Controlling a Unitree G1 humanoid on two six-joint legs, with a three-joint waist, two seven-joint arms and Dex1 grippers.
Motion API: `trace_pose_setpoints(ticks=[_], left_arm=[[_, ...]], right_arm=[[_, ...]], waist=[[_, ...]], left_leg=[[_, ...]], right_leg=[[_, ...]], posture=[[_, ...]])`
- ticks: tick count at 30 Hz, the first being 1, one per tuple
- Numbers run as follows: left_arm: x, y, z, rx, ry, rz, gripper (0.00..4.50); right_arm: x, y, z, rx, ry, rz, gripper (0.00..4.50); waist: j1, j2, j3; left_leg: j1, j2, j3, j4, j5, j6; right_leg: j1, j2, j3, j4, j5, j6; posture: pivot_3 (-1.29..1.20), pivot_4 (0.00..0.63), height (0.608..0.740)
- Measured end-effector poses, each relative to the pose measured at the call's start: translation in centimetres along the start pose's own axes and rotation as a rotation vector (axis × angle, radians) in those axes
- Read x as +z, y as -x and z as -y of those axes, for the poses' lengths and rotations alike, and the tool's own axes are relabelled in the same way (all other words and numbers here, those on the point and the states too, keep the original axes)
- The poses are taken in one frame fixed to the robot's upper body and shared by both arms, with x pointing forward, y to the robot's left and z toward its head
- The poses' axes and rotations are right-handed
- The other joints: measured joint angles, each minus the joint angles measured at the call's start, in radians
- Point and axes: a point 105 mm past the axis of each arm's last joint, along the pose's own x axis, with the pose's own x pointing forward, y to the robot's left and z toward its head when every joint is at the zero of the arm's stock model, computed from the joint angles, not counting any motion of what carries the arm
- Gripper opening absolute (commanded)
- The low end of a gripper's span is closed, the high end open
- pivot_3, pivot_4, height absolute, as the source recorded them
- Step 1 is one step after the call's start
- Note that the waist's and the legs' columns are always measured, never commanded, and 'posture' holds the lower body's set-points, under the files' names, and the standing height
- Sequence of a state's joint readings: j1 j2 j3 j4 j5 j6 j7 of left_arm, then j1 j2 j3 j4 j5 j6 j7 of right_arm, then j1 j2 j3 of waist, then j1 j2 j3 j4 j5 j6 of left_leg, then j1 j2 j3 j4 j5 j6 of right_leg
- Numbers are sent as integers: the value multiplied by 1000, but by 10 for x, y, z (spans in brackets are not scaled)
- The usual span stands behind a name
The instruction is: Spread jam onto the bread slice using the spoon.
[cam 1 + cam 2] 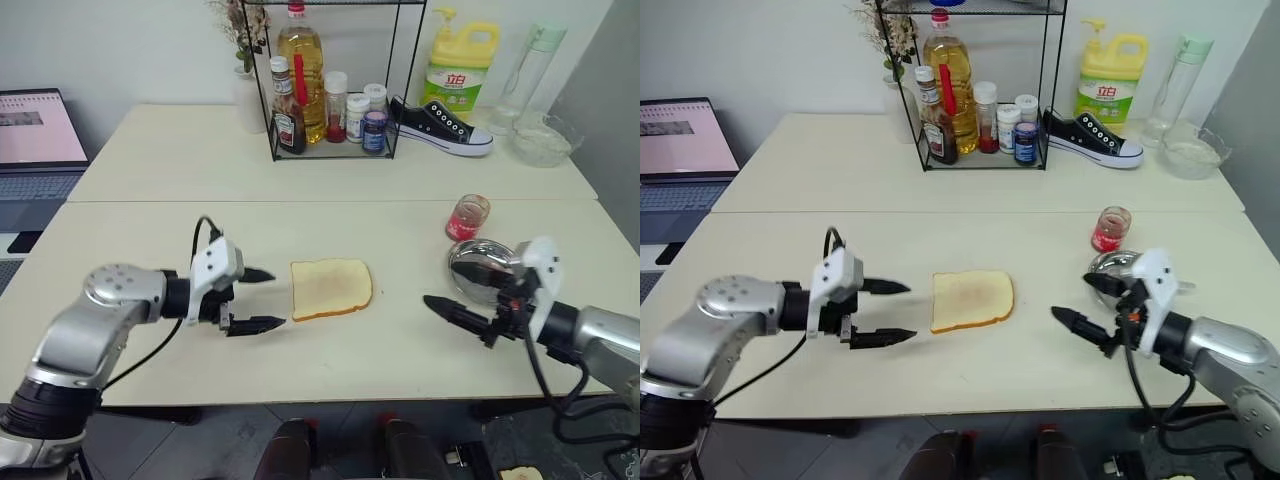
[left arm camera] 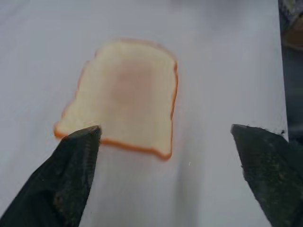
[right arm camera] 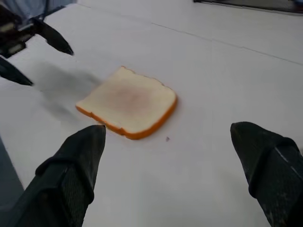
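Table (image 1: 400, 350): pale cream surface made of two tops joined along a seam, spanning the whole scene.
Wire rack (image 1: 330, 80): black frame at the far centre, holding an oil bottle, a sauce bottle and small jars.
Left gripper (image 1: 262, 299): on the left, fingers spread wide and holding nothing, tips pointing right at the bread slice from just beside its left edge.
Right gripper (image 1: 1081, 303): near right, fingers likewise wide apart and empty, aimed left, well apart from the bread.
Bread slice (image 1: 331, 288): flat at the table's centre between the two grippers, tan crust, faint pinkish-brown smear in the middle.
Steel dish (image 1: 478, 265): round, right of the bread, partly hidden by the right gripper.
Jam (image 1: 466, 219): red preserve in a small clear jar, just beyond the dish.
Spoon: cannot be made out.
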State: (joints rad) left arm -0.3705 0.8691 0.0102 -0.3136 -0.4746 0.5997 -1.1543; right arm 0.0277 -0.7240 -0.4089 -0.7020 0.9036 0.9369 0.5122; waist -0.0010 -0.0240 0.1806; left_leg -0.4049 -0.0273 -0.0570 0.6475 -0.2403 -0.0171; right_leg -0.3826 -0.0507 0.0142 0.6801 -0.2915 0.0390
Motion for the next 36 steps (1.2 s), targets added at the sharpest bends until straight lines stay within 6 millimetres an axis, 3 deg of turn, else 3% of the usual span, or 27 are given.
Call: trace_pose_setpoints(ticks=[4,7,11,15,22,25,29,36], left_arm=[[43,-46,1,-26,-64,195,4477],[58,-82,9,-65,-85,269,4477],[63,-120,20,-105,-103,310,4477],[68,-142,22,-107,-124,325,4477],[71,-149,15,-66,-140,332,4477],[68,-146,15,-40,-135,330,4477],[60,-137,7,21,-113,309,4477],[63,-134,10,44,-107,310,4477]], right_arm=[[-4,22,20,-161,-131,55,4500],[-14,38,32,-274,-234,78,4500],[-32,59,46,-446,-392,127,4500],[-46,65,66,-567,-551,204,4500],[-48,52,113,-679,-771,421,4500],[-63,41,133,-713,-923,479,4500],[-78,38,143,-746,-1004,485,4500],[-75,30,154,-742,-1037,520,4500]], waist=[[9,0,0],[6,-1,0],[-2,0,0],[-8,0,-1],[-11,3,-2],[-11,5,-3],[-9,6,-3],[-10,7,-3]], left_leg=[[4,-2,0,0,0,0],[4,-1,0,-1,0,0],[5,0,1,-1,0,0],[6,2,3,-1,0,0],[5,3,4,-2,0,0],[5,3,5,-2,0,0],[5,3,4,-2,0,0],[5,3,5,-2,0,0]], right_leg=[[6,2,0,-1,0,0],[6,3,1,-1,0,0],[6,3,2,-1,0,0],[5,7,3,0,0,0],[4,9,3,0,0,0],[3,9,3,0,0,0],[3,9,3,0,0,0],[3,9,3,0,0,0]], posture=[[0,150,740],[0,150,740],[0,150,740],[0,150,740],[0,150,740],[0,150,740],[0,150,740],[0,150,740]])
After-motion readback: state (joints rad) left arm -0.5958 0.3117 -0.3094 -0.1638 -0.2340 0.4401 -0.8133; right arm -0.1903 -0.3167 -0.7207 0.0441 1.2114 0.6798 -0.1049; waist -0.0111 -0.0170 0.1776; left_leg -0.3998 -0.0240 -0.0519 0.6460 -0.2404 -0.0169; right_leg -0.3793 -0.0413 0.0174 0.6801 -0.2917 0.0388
